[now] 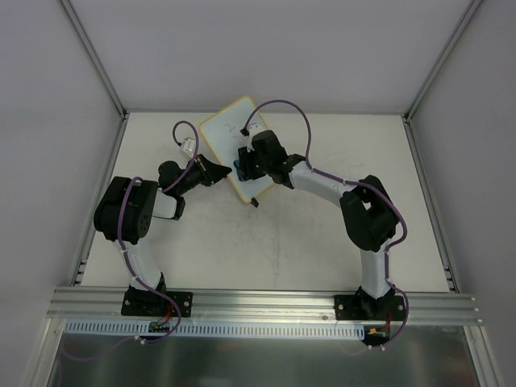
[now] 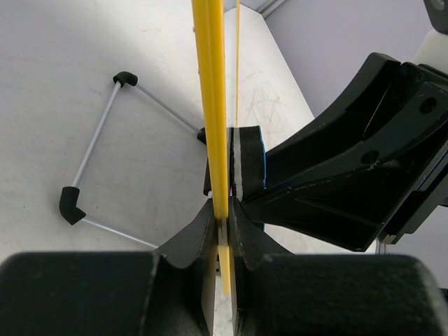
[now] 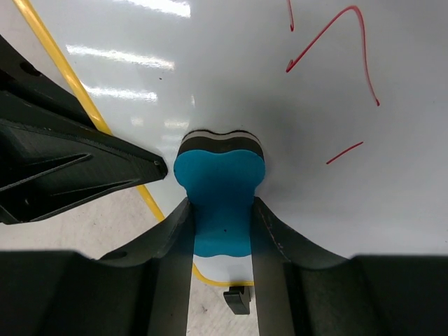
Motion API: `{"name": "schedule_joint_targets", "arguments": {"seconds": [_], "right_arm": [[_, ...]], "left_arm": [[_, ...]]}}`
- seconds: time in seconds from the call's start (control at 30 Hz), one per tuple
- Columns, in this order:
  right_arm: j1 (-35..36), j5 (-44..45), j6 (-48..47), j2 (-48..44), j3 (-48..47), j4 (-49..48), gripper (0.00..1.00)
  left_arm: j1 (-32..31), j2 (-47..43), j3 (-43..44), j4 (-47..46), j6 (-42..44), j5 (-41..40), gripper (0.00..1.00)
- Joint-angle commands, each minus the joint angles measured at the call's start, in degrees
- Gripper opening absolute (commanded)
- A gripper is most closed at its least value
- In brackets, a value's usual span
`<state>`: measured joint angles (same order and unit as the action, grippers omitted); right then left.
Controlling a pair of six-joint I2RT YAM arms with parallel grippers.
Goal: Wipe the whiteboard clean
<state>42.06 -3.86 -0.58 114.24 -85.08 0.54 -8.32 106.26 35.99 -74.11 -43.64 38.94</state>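
Note:
The whiteboard (image 1: 224, 131) lies at the table's back centre, white with a yellow rim and red pen strokes (image 3: 350, 42) on its face (image 3: 266, 77). My left gripper (image 1: 223, 172) is shut on the board's near left edge; in the left wrist view the yellow rim (image 2: 213, 105) runs edge-on between the fingers of this gripper (image 2: 222, 217). My right gripper (image 3: 220, 210) is shut on a blue eraser (image 3: 220, 185), whose dark felt side presses on the board close to the rim. The eraser (image 2: 250, 164) also shows beside the rim in the left wrist view.
A thin wire stand with black end caps (image 2: 98, 154) sits behind the board. A black foot (image 3: 238, 301) sticks out under its near edge. Metal posts (image 1: 97, 56) frame the white walls, and a metal rail (image 1: 266, 302) runs along the table's front.

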Motion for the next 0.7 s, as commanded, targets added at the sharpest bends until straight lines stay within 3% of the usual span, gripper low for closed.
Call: {"name": "schedule_joint_targets", "arguments": {"seconds": [0.0, 0.4, 0.67], "right_arm": [[-1.89, 1.49, -1.62, 1.78, -3.16, 3.42, 0.00], [-11.38, 0.52, -0.39, 5.12, -7.91, 8.34, 0.00], [-12.44, -1.24, -1.27, 6.26, -10.54, 8.52, 0.00]], "left_arm": [[-1.62, -2.99, 0.58, -18.09, 3.65, 3.95, 0.00], [-1.97, -4.04, 0.40, -17.30, 4.17, 4.39, 0.00], [-2.49, -3.86, 0.75, -16.60, 4.61, 4.92, 0.00]]}}
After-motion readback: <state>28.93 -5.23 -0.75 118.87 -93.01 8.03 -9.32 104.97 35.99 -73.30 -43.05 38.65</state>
